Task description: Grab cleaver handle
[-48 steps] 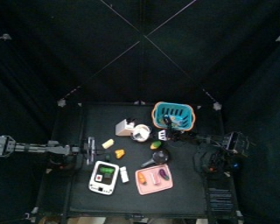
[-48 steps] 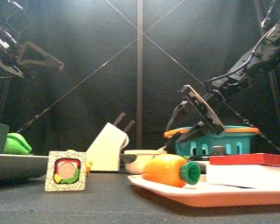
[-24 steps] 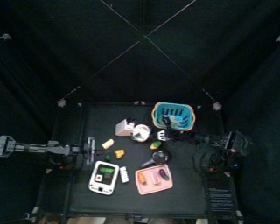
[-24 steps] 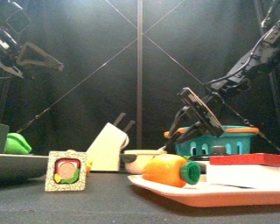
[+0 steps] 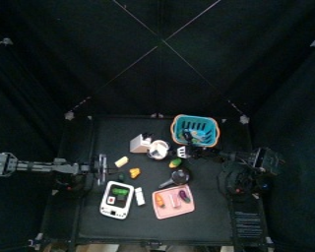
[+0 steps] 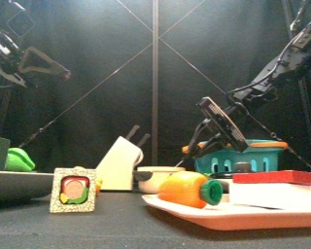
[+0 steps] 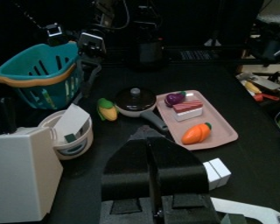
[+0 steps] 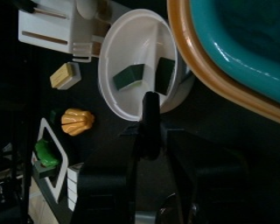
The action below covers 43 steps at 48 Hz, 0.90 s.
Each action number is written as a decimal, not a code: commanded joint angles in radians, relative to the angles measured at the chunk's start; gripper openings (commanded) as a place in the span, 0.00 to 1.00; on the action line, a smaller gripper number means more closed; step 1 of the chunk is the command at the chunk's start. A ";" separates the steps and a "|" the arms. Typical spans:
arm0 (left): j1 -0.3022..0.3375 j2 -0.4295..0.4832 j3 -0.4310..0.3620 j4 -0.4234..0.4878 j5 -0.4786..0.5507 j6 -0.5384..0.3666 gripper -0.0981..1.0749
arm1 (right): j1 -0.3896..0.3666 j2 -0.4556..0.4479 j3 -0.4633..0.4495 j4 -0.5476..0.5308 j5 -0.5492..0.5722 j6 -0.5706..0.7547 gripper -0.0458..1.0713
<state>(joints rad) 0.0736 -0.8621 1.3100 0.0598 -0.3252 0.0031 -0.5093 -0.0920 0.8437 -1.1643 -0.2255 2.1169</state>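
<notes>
A white knife block stands left of the table's middle, with black handles sticking out of its top; I cannot tell which one is the cleaver's. The block also shows in the top view, the left wrist view and the right wrist view. My right gripper hangs partly open and empty above the teal basket, right of the block and apart from it. In the right wrist view its tip is over a white bowl. My left gripper is shut and hangs above the table's left edge.
A white bowl sits beside the block. A pink tray at the front holds an orange vegetable and a red and white block. A white tray with green food lies front left. Yellow pieces lie near the block.
</notes>
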 commanded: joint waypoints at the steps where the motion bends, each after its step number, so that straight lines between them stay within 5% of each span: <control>1: 0.002 0.002 -0.012 0.000 -0.005 0.000 0.09 | 0.000 -0.021 -0.018 0.000 -0.003 -0.003 0.53; 43: 0.002 0.002 -0.012 0.000 -0.006 0.000 0.09 | 0.077 -0.146 -0.012 -0.061 0.133 -0.006 0.51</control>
<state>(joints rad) 0.0736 -0.8621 1.3100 0.0598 -0.3252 0.0015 -0.4464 -0.2025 0.8422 -1.2210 -0.0920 2.1138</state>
